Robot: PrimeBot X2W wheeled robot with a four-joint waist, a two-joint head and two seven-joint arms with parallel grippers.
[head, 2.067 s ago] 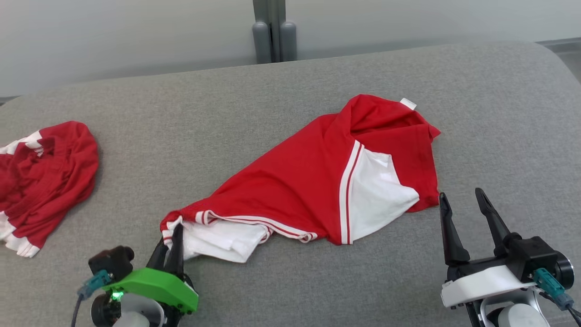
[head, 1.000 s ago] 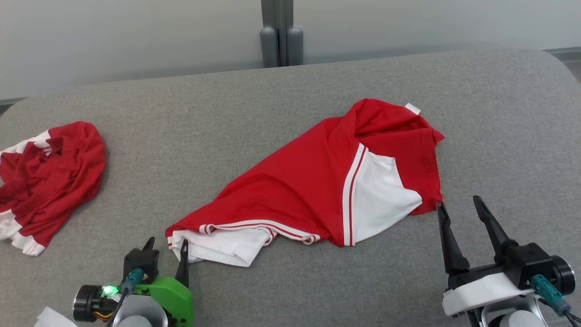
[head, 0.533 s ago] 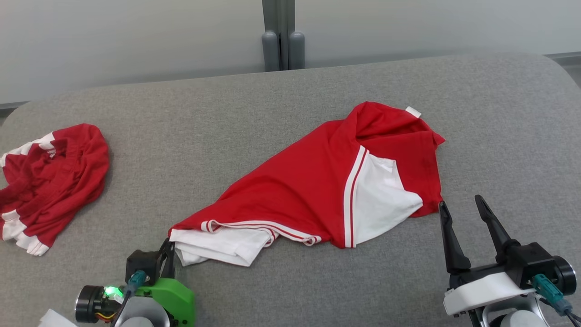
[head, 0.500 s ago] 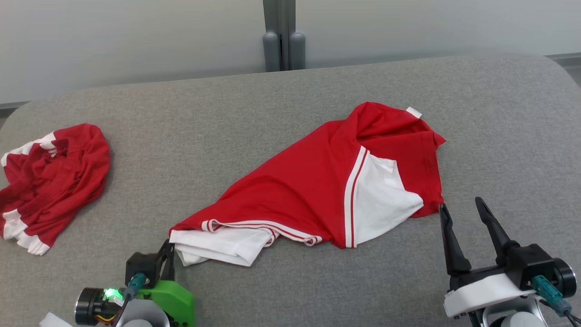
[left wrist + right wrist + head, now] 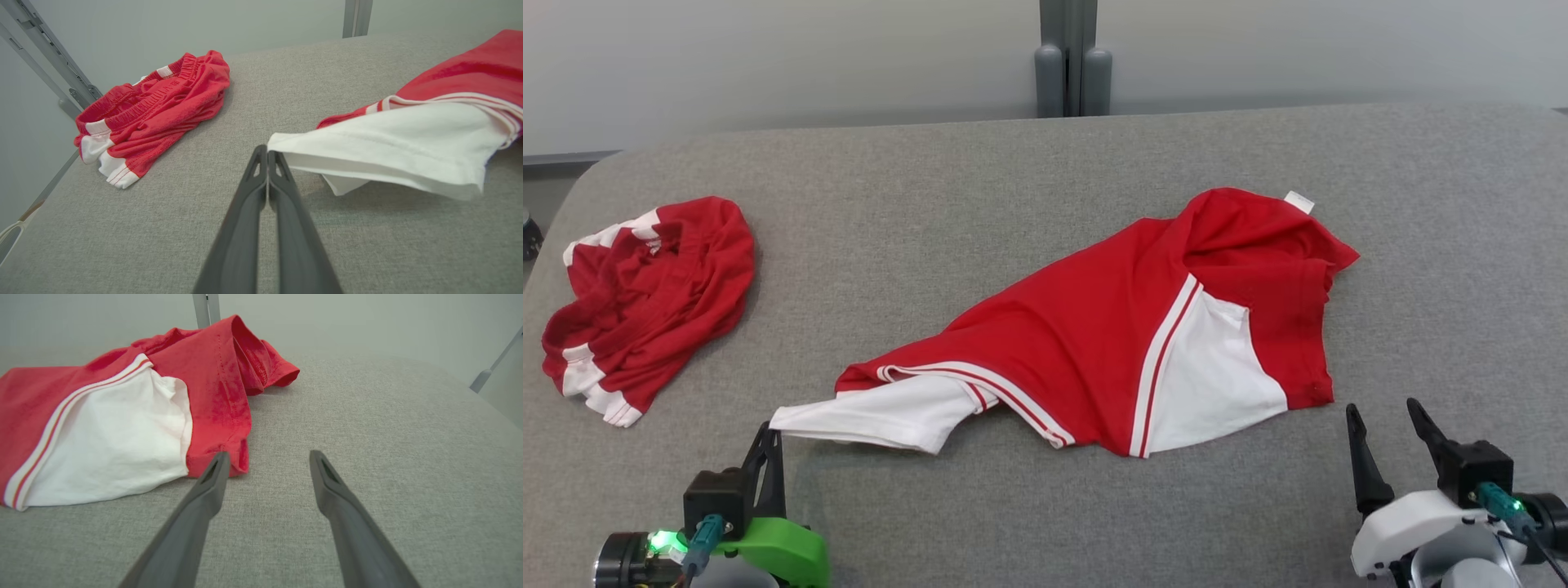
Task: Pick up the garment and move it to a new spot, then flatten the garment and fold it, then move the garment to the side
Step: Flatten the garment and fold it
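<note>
The soft red jersey garment (image 5: 1094,343) lies rumpled mid-way on the coarse grey woven surface (image 5: 931,212). The left gripper (image 5: 768,429) pinches the corner of its limp white sleeve (image 5: 874,412); the right gripper (image 5: 1383,404) gapes beside the red hem (image 5: 233,457).

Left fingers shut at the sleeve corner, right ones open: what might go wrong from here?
The left fingers pinch only the very corner of the T-shirt's white sleeve; a pull may slip it free.
The right fingers stand open beside the hem, holding nothing, so a one-sided pull may drag and bunch the T-shirt rather than flatten it.
</note>
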